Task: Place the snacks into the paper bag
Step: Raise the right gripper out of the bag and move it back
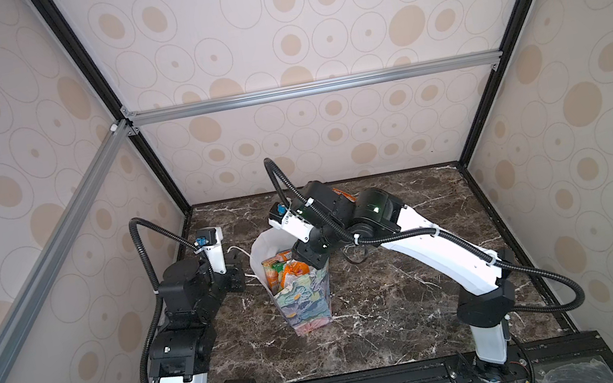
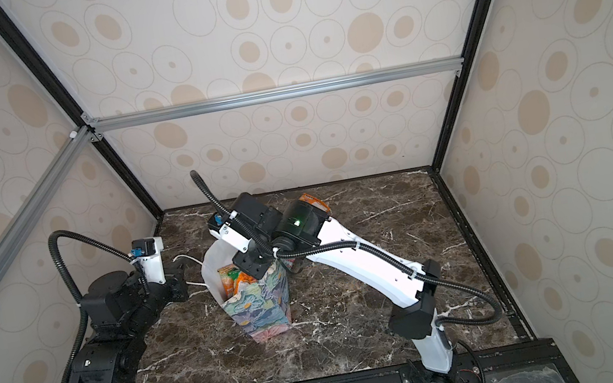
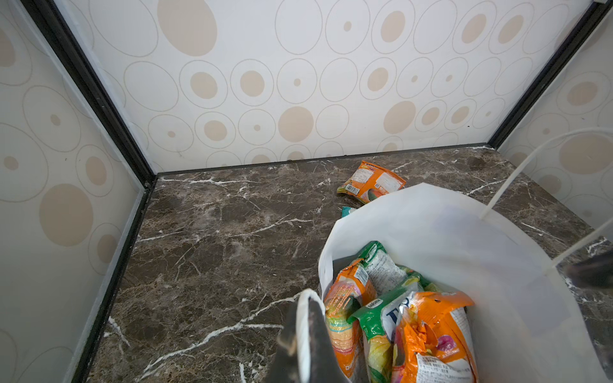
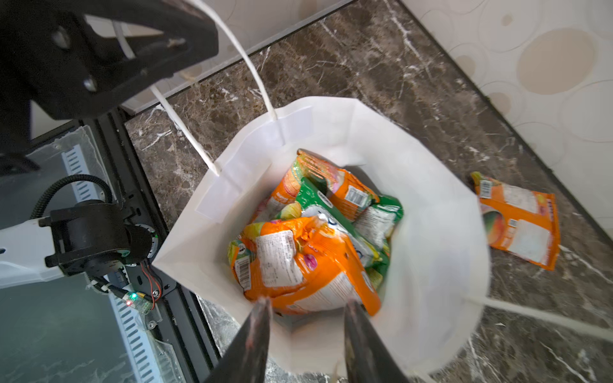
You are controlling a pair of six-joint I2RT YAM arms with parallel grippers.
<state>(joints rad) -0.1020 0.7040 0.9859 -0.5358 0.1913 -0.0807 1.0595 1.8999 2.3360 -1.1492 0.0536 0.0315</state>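
So the dark marble table [image 1: 397,291] takes up the whole floor of the booth; the bag [image 1: 310,310] stands upright on it, a bit left of the middle in both top views, mouth wide open and white inside. The right arm reaches across to it; the right gripper [image 4: 308,303] hangs over the bag's mouth, jaws spread apart with nothing pinched between them. The left gripper [image 3: 303,318] sits just beside the bag on its left, jaws pressed together on the white cord handle [image 4: 252,71], which runs in a slack curve from the bag's rim to it.

Inside the bag there's a heap of packets [image 4: 331,199], orange and green ones, jumbled on top of each other. The top packet [image 4: 292,262] is orange and crumpled, label side up, right under the right tips; can't tell if they touch it.

One loose packet [image 4: 517,225], also orange, lies flat on the table behind the bag, near the back wall; in a top view that loose packet [image 2: 315,201] is mostly hidden by the right arm. A teal packet [image 3: 348,210] pokes out on the table just past the bag's rim; only a corner shows.
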